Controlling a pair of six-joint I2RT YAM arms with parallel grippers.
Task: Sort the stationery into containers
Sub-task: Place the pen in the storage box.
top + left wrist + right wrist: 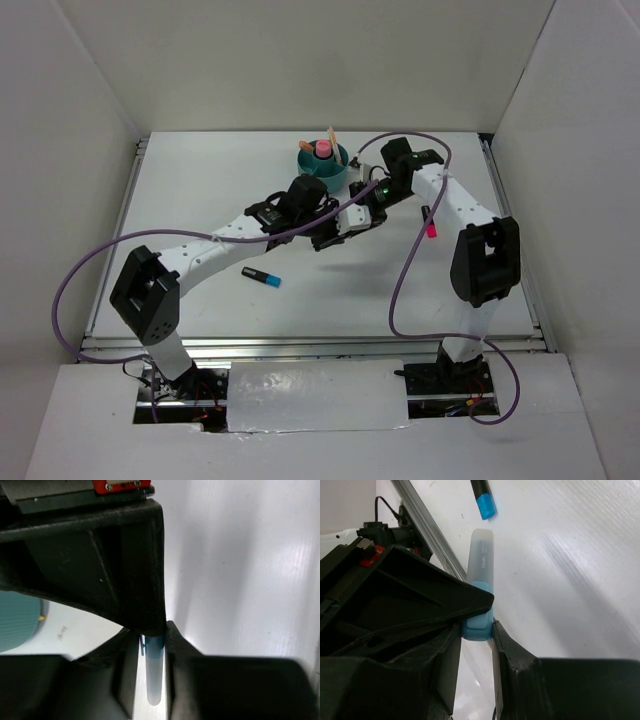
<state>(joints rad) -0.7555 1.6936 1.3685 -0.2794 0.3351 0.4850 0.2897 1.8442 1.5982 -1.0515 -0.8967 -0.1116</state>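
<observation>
**Two grippers on a pale blue pen, beside the cup**

The right gripper (477, 626) is clamped on the solid blue end of a blue pen (480, 570). The pen's long axis runs straight out from between the fingers, with the frosted, see-through cap leading away from the gripper. It is held off the white counter (200, 180), and the cap points toward the blue end of a black marker (482, 497) lying below.

The left gripper (155, 634) is nearly shut, with its fingers pressed to either side of a pale, rounded pen end (154, 680). That end lies lengthwise in the narrow gap between them. From above, the two grippers meet tip to tip over the middle of the counter, just in front of the cup (323, 168). The pen itself is hidden there, so I cannot tell for certain that both hold the same one.

The teal cup stands toward the far side — a pink piece sits upright in it and an orange stick leans out to the right. The black marker rests flat in front of the left arm, lying left to right with its blue end to the right. A pink marker (431, 224) lies beside the right arm, far to near, with its bright end nearer the arm bases.
</observation>
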